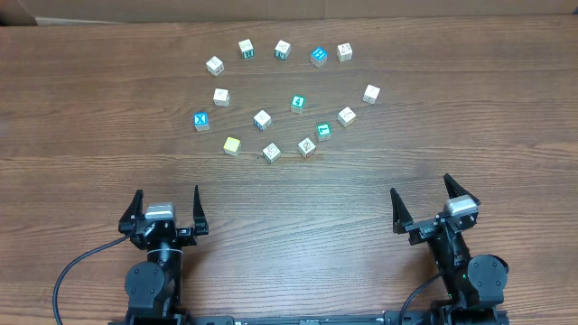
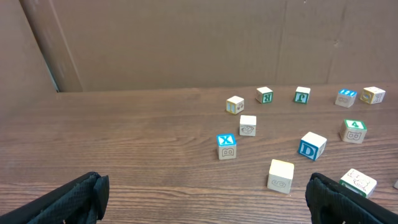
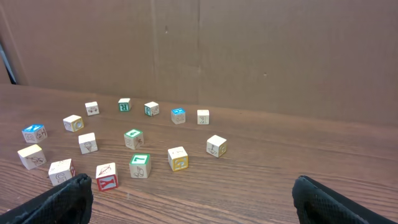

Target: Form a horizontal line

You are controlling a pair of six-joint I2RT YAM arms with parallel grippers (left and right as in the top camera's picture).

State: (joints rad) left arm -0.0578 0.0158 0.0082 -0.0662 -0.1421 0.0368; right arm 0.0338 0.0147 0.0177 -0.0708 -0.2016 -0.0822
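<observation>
Overhead: both arms folded low at the near edge of the table (image 1: 90, 108), well apart, neither reaching out. Left gripper (image 1: 167, 195) aimed straight ahead, jaws spread wide, nothing between them. Right gripper (image 1: 422, 190) angled a little toward the middle, jaws likewise spread wide and empty. Ahead and between the arms, along the near side of the scattered cubes: pale yellow cube (image 1: 232, 145) at the left, then first white cube (image 1: 271, 153) and second white cube (image 1: 307, 147), each with a dark drawing on top, then green cube with the white L (image 1: 323, 132) set a little farther back. Roughly side by side, slightly bowed, gaps between all four, none touching. All well apart from both grippers. Blue X cube (image 1: 201, 120) just beyond the yellow one, to its left. From the wrist views: dark fingertips low in the bottom corners, wood and cubes in view between.
</observation>
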